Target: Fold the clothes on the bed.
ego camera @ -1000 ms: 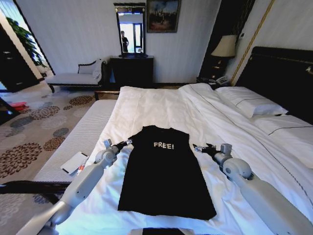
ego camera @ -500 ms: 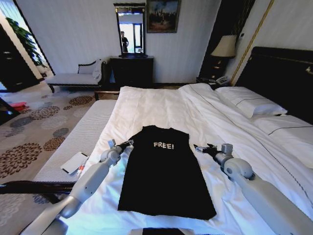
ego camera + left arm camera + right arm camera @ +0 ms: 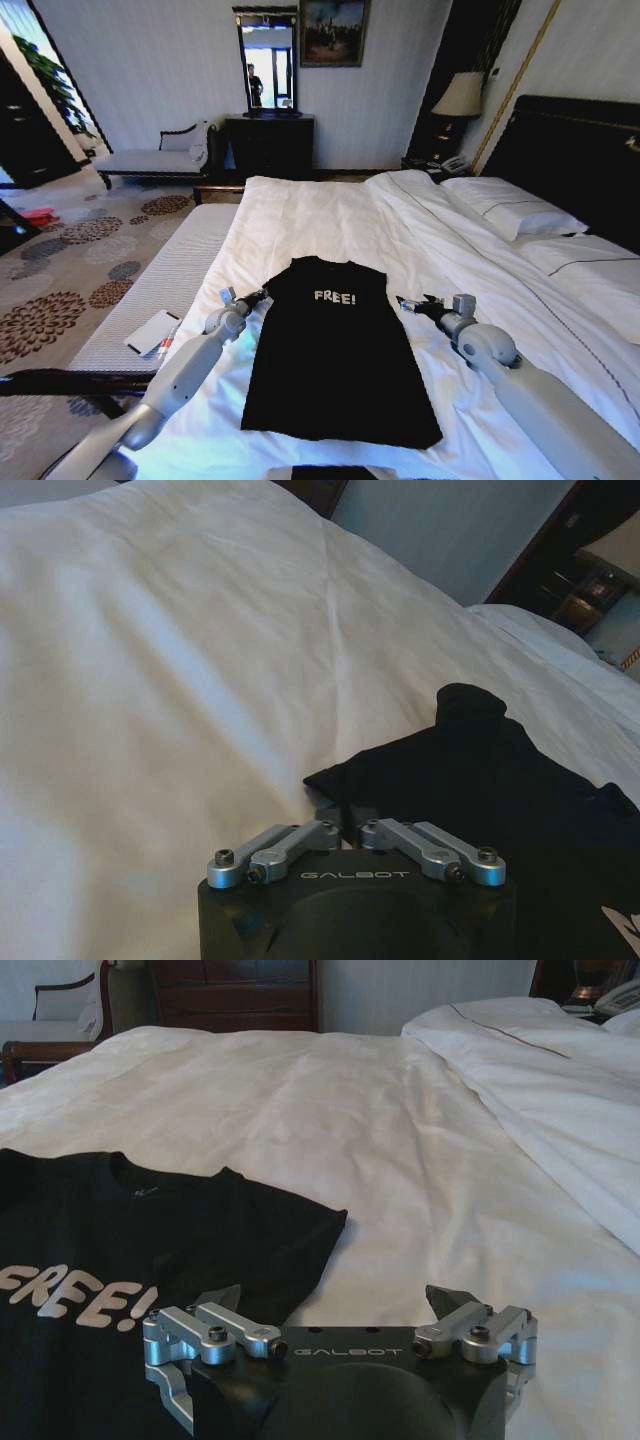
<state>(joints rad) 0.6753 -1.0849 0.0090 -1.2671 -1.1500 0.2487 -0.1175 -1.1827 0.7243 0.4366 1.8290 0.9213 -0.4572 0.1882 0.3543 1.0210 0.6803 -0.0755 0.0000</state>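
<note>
The clothes (image 3: 335,350), a black T-shirt with white "FREE!" lettering, lie flat on the white duvet of the bed (image 3: 330,215), collar toward the far end. My left gripper (image 3: 258,296) is at the shirt's left shoulder. In the left wrist view this gripper (image 3: 350,820) has its fingers closed together on the edge of the black fabric (image 3: 480,780). My right gripper (image 3: 408,303) hovers just off the right shoulder. In the right wrist view it (image 3: 335,1300) stands open, with the shirt (image 3: 150,1250) beside one finger and bare duvet under the other.
A grey bench (image 3: 150,285) runs along the bed's left side with a white-and-dark card (image 3: 152,332) on it. White pillows (image 3: 510,210) and a dark headboard (image 3: 580,160) are at the right. Patterned carpet, a chaise and a dresser lie beyond.
The left arm has shifted slightly inward toward the shirt's shoulder. The right gripper has barely moved, and the shirt lies as before.
</note>
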